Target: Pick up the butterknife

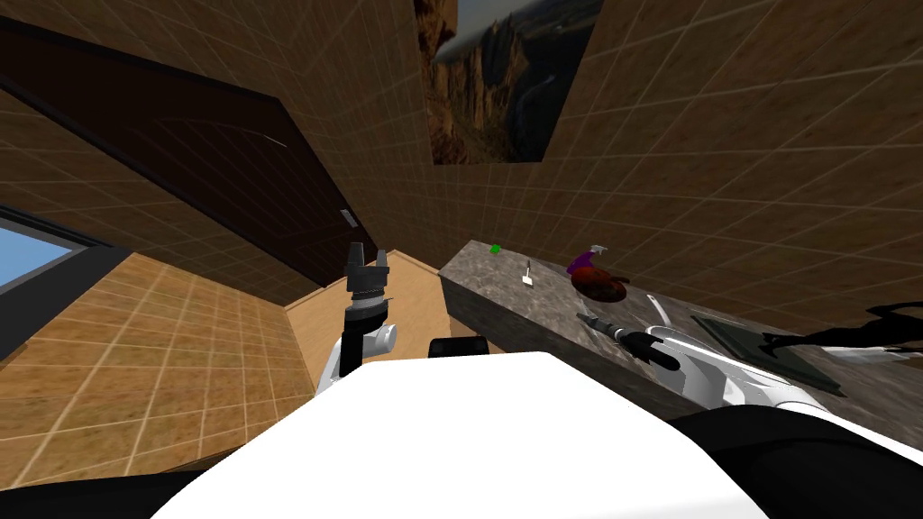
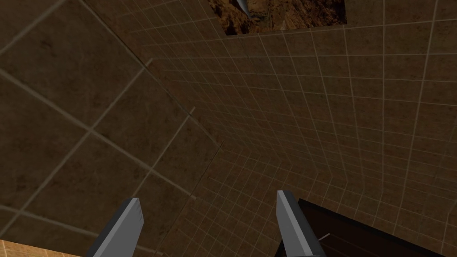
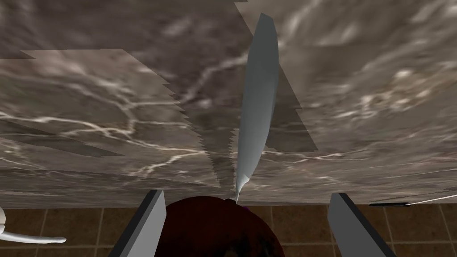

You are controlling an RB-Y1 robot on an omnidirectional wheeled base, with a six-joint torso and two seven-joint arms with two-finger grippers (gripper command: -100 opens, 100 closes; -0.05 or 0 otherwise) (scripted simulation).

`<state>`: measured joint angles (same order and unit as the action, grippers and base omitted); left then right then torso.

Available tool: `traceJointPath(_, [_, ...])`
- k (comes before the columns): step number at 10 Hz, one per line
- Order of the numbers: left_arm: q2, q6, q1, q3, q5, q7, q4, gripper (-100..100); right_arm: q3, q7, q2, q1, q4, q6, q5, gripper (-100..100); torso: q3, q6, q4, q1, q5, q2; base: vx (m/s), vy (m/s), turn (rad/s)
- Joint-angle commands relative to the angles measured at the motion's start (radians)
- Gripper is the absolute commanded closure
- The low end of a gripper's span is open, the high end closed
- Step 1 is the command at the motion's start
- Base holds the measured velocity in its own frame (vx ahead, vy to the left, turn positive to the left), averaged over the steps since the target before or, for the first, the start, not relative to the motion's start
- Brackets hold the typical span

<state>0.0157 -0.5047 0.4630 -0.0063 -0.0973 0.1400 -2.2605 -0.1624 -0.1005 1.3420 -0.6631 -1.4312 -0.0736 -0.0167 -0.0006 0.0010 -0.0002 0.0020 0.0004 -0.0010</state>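
Butterknife [image 3: 259, 102] flat on marbled grey counter [image 3: 89, 111], at 12 o'clock from right gripper [image 3: 246, 194], thin tip close to dark red round thing [image 3: 214, 227]. Right fingers [image 3: 143, 223] spread wide, grasping nothing. Left gripper [image 2: 207, 201] upright at 11 o'clock, also released and empty

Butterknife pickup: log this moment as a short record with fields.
butterknife: grey, lying flat on the marbled counter, one tip towards the dark red bowl
right gripper: fingers open, holding nothing, aimed along the knife
left gripper: fingers open, raised beside the counter's end
also on counter: purple spray bottle
status: knife not yet gripped
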Motion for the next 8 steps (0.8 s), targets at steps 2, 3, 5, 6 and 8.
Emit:
traceJointPath(2, [0.0,0.0,0.0,0.0,0.0,0.0,0.0,0,-0.006,0.012,-0.032,0.015,0.026,0.005,-0.01,-100,0.001,0.0,0.0,-0.001,0.0,0.001,0.013,-0.012,0.051])
traceJointPath(3, [0.0,0.0,0.0,0.0,0.0,0.0,0.0,0,-0.009,0.017,-0.045,0.021,0.036,0.007,-0.014,-100,0.0,0.0,0.0,-0.003,-0.001,0.001,0.043,-0.04,0.073])
traceJointPath(5, [0.0,0.0,0.0,0.0,0.0,0.0,0.0,0,-0.01,0.019,-0.053,0.024,0.04,0.006,-0.016,-100,0.001,0.0,0.0,-0.003,-0.001,0.001,0.002,-0.014,0.03])
traceJointPath(6, [0.0,0.0,0.0,0.0,0.0,0.0,0.0,0,-0.01,0.021,-0.055,0.025,0.041,0.005,-0.017,100,0.001,0.0,0.001,-0.002,-0.001,0.002,0.0,0.0,0.0])
traceJointPath(8, [0.0,0.0,0.0,0.0,0.0,0.0,0.0,0,-0.01,0.02,-0.054,0.024,0.043,0.002,-0.016,100,0.002,-0.001,0.001,-0.001,-0.001,0.002,-0.001,-0.001,-0.007])
